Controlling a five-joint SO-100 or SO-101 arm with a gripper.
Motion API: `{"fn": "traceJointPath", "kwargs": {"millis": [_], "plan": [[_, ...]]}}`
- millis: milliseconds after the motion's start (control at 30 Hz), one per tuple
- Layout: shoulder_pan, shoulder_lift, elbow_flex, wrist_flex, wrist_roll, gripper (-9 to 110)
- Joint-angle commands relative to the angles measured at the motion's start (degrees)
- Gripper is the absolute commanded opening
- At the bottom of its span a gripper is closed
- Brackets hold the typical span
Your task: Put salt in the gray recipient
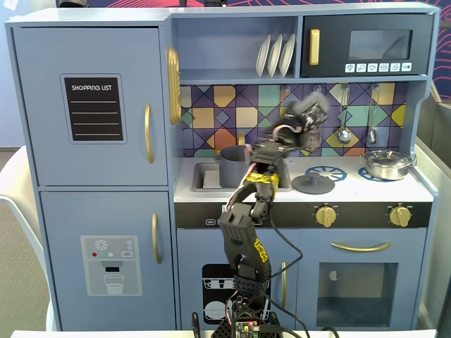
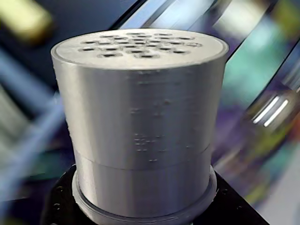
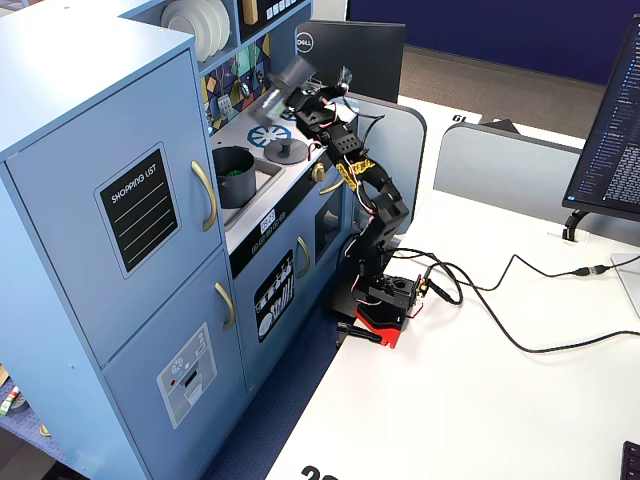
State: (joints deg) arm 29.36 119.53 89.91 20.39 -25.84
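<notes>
My gripper (image 1: 301, 118) is shut on the salt shaker (image 1: 294, 113) and holds it raised and tilted in front of the tiled back wall, motion-blurred. In the wrist view the shaker's gray cap (image 2: 140, 117) with several holes fills the frame, and black jaw parts hug its base. The gray pot (image 1: 229, 169) stands in the sink, lower and to the left of the shaker. In the other fixed view the shaker (image 3: 278, 90) hangs above and to the right of the pot (image 3: 235, 175), which shows green inside. The label is not visible.
A flat gray lid with a knob (image 1: 313, 184) lies on the left burner. A shiny steel pan (image 1: 386, 164) sits on the right burner. Utensils (image 1: 343, 134) hang on the back wall. Plates (image 1: 275, 55) stand on the shelf above.
</notes>
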Motion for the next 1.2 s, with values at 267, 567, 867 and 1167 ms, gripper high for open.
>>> {"fn": "traceJointPath", "kwargs": {"millis": [267,567,867,1167], "plan": [[-24.08,0.79,-14.50,14.15,71.19,0],[-32.78,-3.96,-15.91,5.27,89.82,0],[-29.18,-6.94,-19.25,26.89,99.40,0],[-31.20,-8.96,-21.18,8.17,93.96,0]]}}
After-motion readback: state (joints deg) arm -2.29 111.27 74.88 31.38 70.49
